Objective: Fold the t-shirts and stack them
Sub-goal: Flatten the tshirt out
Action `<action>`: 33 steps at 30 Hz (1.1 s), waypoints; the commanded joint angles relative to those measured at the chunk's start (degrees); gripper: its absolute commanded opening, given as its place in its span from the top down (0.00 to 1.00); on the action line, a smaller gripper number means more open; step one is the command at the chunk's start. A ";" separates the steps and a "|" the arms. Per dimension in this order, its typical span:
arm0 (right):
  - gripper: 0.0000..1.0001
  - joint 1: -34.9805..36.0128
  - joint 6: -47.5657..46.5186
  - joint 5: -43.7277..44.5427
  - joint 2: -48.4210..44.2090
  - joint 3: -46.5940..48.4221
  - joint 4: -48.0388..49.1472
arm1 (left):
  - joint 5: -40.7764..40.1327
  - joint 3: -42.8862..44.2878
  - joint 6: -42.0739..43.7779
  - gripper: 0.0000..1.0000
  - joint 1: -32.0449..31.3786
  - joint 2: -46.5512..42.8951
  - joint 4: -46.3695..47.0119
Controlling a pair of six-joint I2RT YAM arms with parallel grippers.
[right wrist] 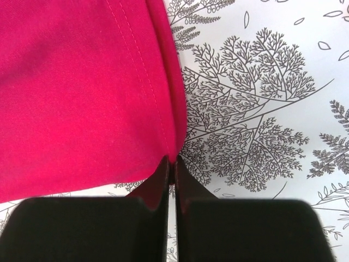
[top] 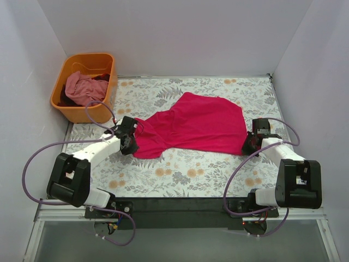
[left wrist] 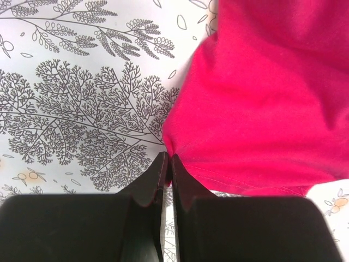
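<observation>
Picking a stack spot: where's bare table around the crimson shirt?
Widest free patch: the table strip between the crimson shirt and the near edge. Also the far strip between shirt and back wall, right of the orange basket. Crowded: mid band, shirt spanning left gripper to right gripper.

Crimson t-shirt (top: 193, 123) rumpled, centre; dusty-pink t-shirt (top: 80, 87) bunched far-left

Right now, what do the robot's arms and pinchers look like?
The left arm and right arm are white tubes with chunky black blocks at the joints. Each trails a looping purple cable. The left gripper and right gripper have black, wedge-shaped fingers.
</observation>
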 commanded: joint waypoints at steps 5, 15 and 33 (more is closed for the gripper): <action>0.99 0.16 -0.39 1.46 -1.56 15.33 -7.27 | 0.90 18.40 1.15 1.00 5.43 1.94 -4.44; 0.99 -0.10 -3.02 3.93 -4.27 54.70 -16.07 | -5.85 67.79 3.61 1.00 11.06 5.05 -18.68; 0.99 -0.01 -12.43 4.19 -27.66 61.86 -16.25 | -12.01 75.04 16.88 1.00 11.06 -20.46 -4.89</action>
